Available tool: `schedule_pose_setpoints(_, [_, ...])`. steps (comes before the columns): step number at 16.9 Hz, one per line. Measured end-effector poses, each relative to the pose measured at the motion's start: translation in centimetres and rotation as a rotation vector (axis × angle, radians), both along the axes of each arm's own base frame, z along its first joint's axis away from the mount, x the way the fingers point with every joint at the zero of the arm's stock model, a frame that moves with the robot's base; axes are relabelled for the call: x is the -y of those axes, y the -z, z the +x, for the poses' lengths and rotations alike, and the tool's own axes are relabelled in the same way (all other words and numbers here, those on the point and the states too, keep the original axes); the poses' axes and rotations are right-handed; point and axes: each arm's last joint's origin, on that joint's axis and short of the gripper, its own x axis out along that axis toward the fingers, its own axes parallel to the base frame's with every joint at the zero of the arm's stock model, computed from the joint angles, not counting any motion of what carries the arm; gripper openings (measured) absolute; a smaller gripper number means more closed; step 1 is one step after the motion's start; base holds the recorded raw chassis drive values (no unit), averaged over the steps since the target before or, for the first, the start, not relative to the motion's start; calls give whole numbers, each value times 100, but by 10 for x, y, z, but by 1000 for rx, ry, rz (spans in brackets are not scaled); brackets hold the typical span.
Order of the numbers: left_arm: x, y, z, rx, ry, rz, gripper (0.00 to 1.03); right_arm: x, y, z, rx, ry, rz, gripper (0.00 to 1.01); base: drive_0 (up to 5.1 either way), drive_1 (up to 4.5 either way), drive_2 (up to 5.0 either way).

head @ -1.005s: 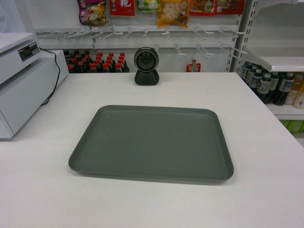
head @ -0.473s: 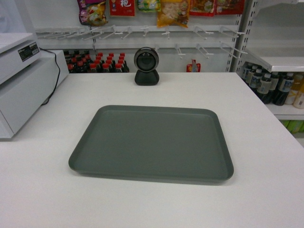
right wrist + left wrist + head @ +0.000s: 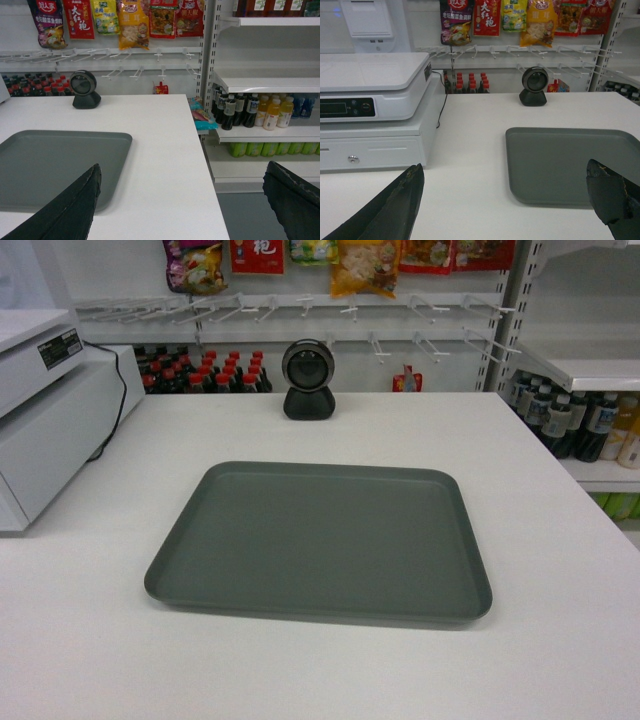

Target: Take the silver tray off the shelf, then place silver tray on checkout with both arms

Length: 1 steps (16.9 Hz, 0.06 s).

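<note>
The silver tray (image 3: 320,540) lies flat on the white checkout (image 3: 330,430), with nothing on it. In the left wrist view the silver tray (image 3: 570,160) sits ahead and to the right of my left gripper (image 3: 505,172), whose jaws stand wide open over bare counter. In the right wrist view the silver tray (image 3: 50,165) lies at the left, and my right gripper (image 3: 182,172) is open above the checkout's right edge. Neither gripper touches the tray. Neither arm shows in the head view. A white shelf (image 3: 265,82) stands to the right.
A black round scanner (image 3: 307,379) stands at the checkout's far edge. A white register (image 3: 370,100) with a cable occupies the left side. Hooks with snack bags (image 3: 362,265) hang behind. Bottled drinks (image 3: 250,111) fill the right shelves, and floor lies beyond the counter's right edge.
</note>
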Motion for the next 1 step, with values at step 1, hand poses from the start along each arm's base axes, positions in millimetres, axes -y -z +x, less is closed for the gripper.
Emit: schedule_pose_setpoints(1, [0, 0, 0, 0, 0, 0, 98, 0, 0, 0, 0, 0, 0, 98, 0, 0, 0])
